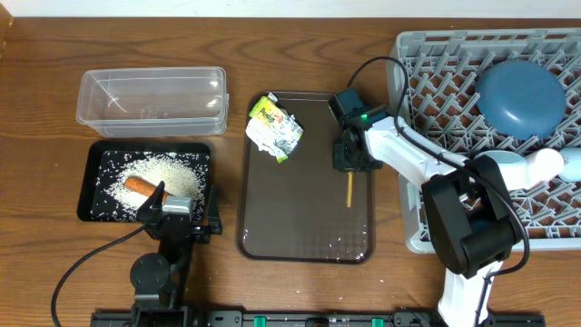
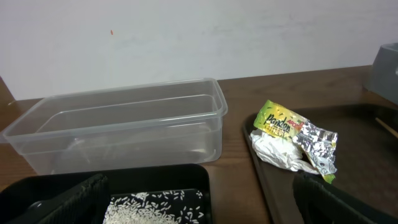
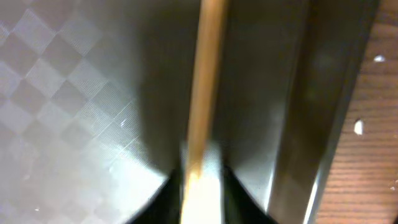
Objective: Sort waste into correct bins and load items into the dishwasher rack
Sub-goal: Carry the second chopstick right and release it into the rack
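My right gripper [image 1: 349, 168] is shut on a thin wooden chopstick [image 1: 349, 193] low over the dark-brown serving tray [image 1: 309, 238]. In the right wrist view the chopstick [image 3: 209, 81] runs up from between the fingers [image 3: 202, 183]. The crumpled wrapper [image 1: 275, 128] lies at the tray's far left and also shows in the left wrist view [image 2: 292, 138]. Rice [image 1: 172, 173] and the carrot [image 1: 141, 184] lie in the black tray [image 1: 96, 156]. My left gripper [image 1: 178, 214] is open and empty at that tray's near edge. The dark-blue dish [image 1: 519, 98] sits in the grey rack [image 1: 436, 54]. The cup is hidden.
The clear plastic box [image 1: 150, 95] stands empty behind the black tray and shows in the left wrist view [image 2: 124, 121]. A light-blue bowl edge [image 1: 574, 166] shows in the rack behind my right arm. The brown tray's near end is bare.
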Motion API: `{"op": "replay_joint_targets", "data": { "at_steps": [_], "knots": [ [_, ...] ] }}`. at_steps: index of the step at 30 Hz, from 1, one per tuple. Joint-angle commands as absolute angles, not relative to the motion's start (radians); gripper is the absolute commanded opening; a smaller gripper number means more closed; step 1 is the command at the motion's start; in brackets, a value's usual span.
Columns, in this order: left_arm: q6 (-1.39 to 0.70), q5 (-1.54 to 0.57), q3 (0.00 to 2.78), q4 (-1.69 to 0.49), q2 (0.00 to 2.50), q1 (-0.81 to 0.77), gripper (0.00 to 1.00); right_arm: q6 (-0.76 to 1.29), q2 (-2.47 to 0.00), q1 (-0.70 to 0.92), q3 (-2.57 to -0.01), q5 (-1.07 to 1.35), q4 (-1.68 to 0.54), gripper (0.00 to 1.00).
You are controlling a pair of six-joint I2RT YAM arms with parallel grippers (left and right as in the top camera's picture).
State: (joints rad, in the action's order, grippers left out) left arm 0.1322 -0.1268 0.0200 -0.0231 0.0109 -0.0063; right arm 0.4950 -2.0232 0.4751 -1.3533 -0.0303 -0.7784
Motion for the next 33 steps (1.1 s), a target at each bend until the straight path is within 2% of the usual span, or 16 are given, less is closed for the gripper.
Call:
{"op": "replay_joint_targets", "data": {
  "at_steps": [1, 10, 15, 23, 28, 33],
  "knots": [
    [0.141, -0.138, 0.004, -0.059, 0.004, -0.001, 0.96, 0.500, -2.046, 0.471, -1.415, 0.009, -0.819, 0.01],
    [0.141, -0.138, 0.004, -0.059, 0.004, -0.001, 0.96, 0.392, -1.916, 0.436, -1.705, 0.003, -1.026, 0.01],
    [0.141, -0.138, 0.004, -0.059, 0.004, -0.001, 0.96, 0.329, -1.830, 0.340, -1.818, -0.088, -1.101, 0.01],
    [0.141, -0.138, 0.004, -0.059, 0.004, -0.001, 0.96, 0.041, -1.802, 0.118, -1.818, 0.049, -1.103, 0.01],
    [0.141, -0.138, 0.004, -0.059, 0.004, -0.001, 0.96, 0.009, -1.850, 0.048, -1.817, 0.064, -1.088, 0.01],
    [0.141, -0.138, 0.004, -0.059, 0.004, -0.001, 0.96, 0.020, -1.907, 0.050, -1.817, 0.082, -1.065, 0.04]
  ]
}}
